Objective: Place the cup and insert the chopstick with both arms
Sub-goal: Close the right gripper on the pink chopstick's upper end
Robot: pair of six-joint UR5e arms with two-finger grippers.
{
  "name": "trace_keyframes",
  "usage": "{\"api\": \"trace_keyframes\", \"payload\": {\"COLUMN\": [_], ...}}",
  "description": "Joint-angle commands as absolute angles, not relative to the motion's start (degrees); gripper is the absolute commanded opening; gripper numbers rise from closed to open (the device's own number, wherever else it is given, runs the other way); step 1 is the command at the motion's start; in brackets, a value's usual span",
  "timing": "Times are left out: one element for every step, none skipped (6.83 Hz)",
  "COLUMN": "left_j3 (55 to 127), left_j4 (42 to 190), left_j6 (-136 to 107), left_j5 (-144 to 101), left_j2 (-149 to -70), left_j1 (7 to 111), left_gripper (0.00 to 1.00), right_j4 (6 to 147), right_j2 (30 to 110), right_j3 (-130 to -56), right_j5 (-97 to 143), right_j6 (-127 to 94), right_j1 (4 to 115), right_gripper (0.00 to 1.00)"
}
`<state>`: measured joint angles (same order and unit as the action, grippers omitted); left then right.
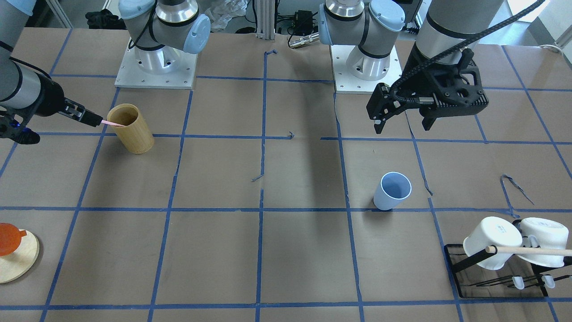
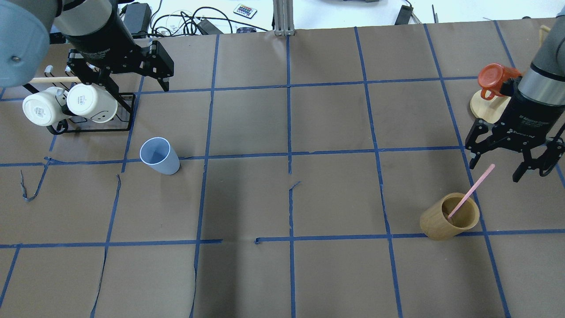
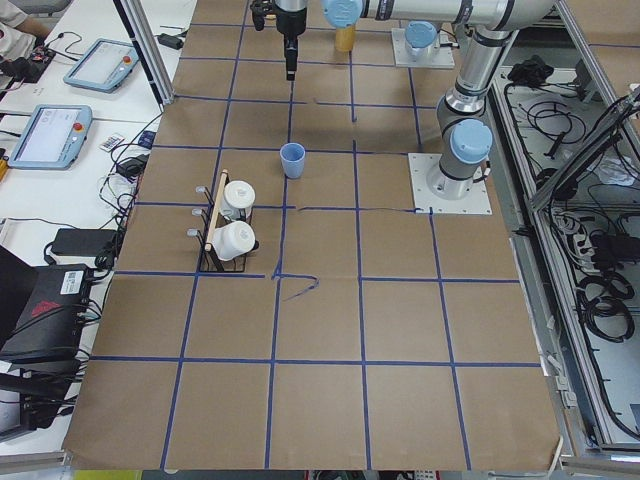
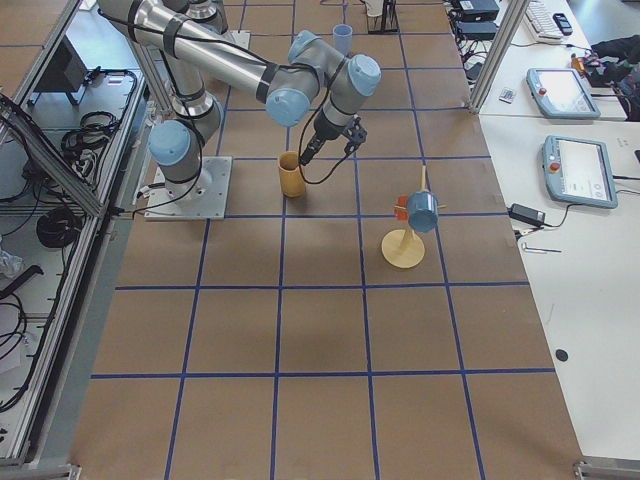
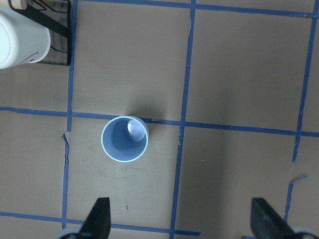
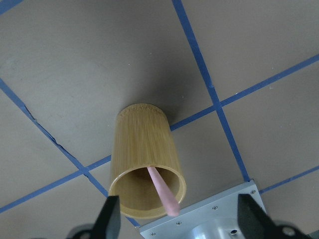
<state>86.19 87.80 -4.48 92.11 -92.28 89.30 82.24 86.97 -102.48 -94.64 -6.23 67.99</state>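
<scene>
Left gripper point(image 1: 402, 129) is hanging in the air with its fingers spread wide and nothing in them. The wrist cam looks straight down on the pale blue plastic cup point(image 5: 124, 139), which stands upright on the brown paper-covered table point(image 2: 335, 194), mouth up, right on a blue tape line, clear of both fingers. Just beside that spot is the black wire rack point(image 2: 126, 112) with two white mugs point(image 2: 70, 106) on it.

Over on the other side, the thin pink chopstick point(image 2: 470, 192) sits in the round bamboo holder point(image 2: 450, 217): lower end inside, leaning on the rim, top sticking out at a slant. Right gripper point(image 2: 494, 173) is spread apart too – the stick's top end pokes up between its fingers, and the wrist cam shows a gap on both sides. An orange mug point(image 2: 496, 79) hangs on a wooden stand behind that arm.
</scene>
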Motion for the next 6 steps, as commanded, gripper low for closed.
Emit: {"api": "trace_keyframes", "payload": {"left_j3": [86.2, 86.2, 86.2, 86.1, 86.2, 86.2], "left_j4": [87.8, 87.8, 87.8, 87.8, 87.8, 87.8], "left_j6": [-4.5, -4.5, -4.5, -4.5, -4.5, -4.5], "left_j5": [92.1, 92.1, 92.1, 92.1, 92.1, 92.2], "left_j2": [-92.3, -92.3, -92.3, -92.3, -92.3, -92.3], "left_j1": [89.3, 89.3, 89.3, 89.3, 89.3, 89.3], "left_gripper": [1.0, 1.0, 1.0, 1.0, 1.0, 1.0], "right_j4": [82.7, 82.6, 82.6, 82.6, 82.6, 82.6], "right_j2": [86.1, 86.1, 86.1, 86.1, 86.0, 86.0], "right_j3": [-102.6, -102.6, -102.6, -102.6, -102.6, -102.5], "right_j5": [-94.7, -94.6, -94.6, -94.6, -94.5, -94.5], "right_j6": [-6.4, -7.5, -7.7, -7.7, -7.7, -7.7], "right_j1": [67.9, 67.9, 67.9, 67.9, 67.9, 67.9], "right_gripper": [0.68, 0.62, 0.54, 0.47, 0.39, 0.36]}}
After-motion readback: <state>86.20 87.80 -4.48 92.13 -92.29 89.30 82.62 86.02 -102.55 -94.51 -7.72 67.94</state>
